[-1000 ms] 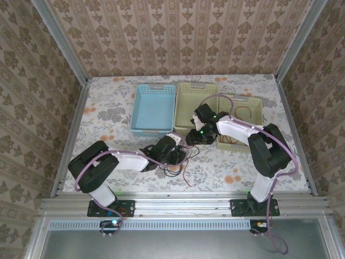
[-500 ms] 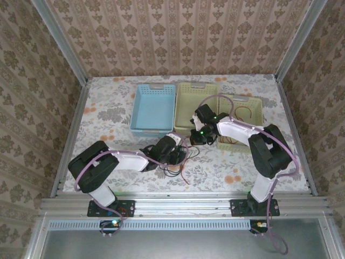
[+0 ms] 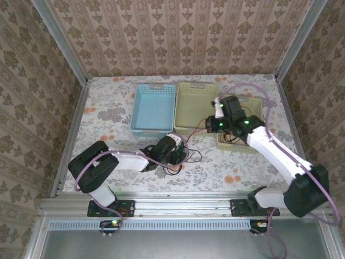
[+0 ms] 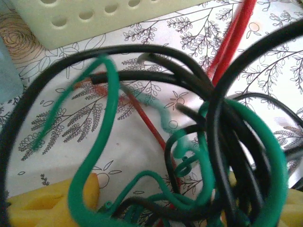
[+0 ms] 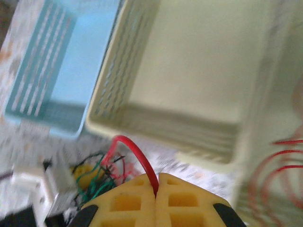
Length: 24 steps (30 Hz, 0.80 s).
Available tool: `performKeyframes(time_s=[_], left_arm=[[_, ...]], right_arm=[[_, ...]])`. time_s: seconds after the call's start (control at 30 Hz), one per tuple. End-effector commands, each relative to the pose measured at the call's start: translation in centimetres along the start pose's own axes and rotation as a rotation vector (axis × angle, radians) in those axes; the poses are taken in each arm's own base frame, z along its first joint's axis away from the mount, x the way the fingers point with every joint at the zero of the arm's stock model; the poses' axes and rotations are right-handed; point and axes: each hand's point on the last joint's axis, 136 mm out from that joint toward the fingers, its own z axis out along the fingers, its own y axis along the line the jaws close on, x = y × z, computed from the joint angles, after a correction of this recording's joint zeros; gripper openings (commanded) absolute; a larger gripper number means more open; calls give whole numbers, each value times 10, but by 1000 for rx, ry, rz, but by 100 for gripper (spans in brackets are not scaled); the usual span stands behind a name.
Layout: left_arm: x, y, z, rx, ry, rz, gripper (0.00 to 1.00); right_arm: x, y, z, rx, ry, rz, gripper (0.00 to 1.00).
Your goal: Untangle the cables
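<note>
Firmly, the right gripper [image 5: 157, 183] pinches the red cable [image 5: 136, 153] (left gripper [image 4: 170, 210] gapes around the tangle [image 4: 220, 137]).

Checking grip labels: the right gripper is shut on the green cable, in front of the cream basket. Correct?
Not green. The right wrist view shows the right gripper shut on the red cable, in front of the cream basket.

Green cable [image 4: 110, 90], black cable [image 4: 213, 132] and red cable [image 4: 233, 38] tangle over the floral table [image 4: 128, 151].

High rear camera overlooks the table [image 3: 108, 102]; both near wrist views share the cables [image 4: 222, 142].
</note>
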Motion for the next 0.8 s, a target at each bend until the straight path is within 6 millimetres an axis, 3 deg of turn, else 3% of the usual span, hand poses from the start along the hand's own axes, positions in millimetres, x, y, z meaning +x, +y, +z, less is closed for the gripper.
performKeyframes(time_s=[0.0, 0.1, 0.2, 0.33, 0.4, 0.57, 0.77], left_arm=[[27, 12, 2, -33, 86, 5, 66], [27, 12, 3, -31, 85, 4, 66], [27, 12, 4, -29, 86, 4, 67], [25, 11, 5, -28, 83, 6, 67], [26, 11, 5, -26, 84, 6, 67], [24, 10, 5, -25, 81, 8, 67], [20, 7, 4, -17, 74, 14, 69]], right_arm=[[-54, -40, -51, 148, -249, 116, 0], [-75, -68, -89, 203, -399, 204, 0], [-83, -96, -118, 269, -508, 278, 0], [-81, -125, -131, 318, -571, 361, 0], [-77, -133, -125, 313, -564, 392, 0], [-52, -151, -89, 324, -462, 457, 0], [-1, -169, -37, 334, -279, 561, 0]])
